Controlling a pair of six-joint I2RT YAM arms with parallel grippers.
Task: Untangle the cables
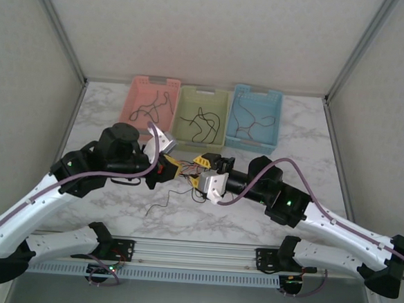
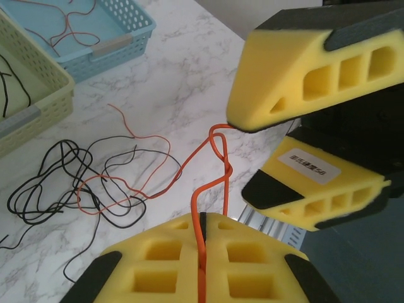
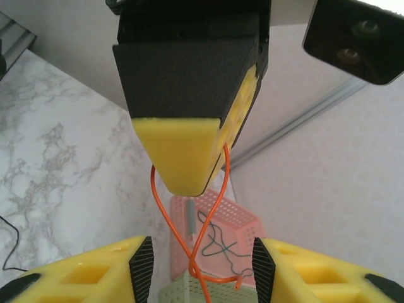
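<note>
My left gripper (image 2: 203, 219) is shut on an orange cable (image 2: 197, 201), which rises from its pads in a twisted loop. The loop's top reaches between the two yellow fingers of my right gripper (image 2: 240, 161), which stand apart. From the right wrist, the right gripper (image 3: 199, 273) is open, and the orange cable (image 3: 165, 208) crosses itself in the gap below the left gripper's tip (image 3: 184, 170). A tangle of black and orange cables (image 2: 82, 186) lies on the marble table. From above, the left gripper (image 1: 173, 167) and right gripper (image 1: 196, 172) meet mid-table.
At the back stand a pink basket (image 1: 138, 98), a green basket (image 1: 184, 129) and a blue basket (image 1: 272, 122), each with thin cables inside. A loose black cable (image 1: 161, 204) lies on the table in front of the grippers. Grey walls enclose the table.
</note>
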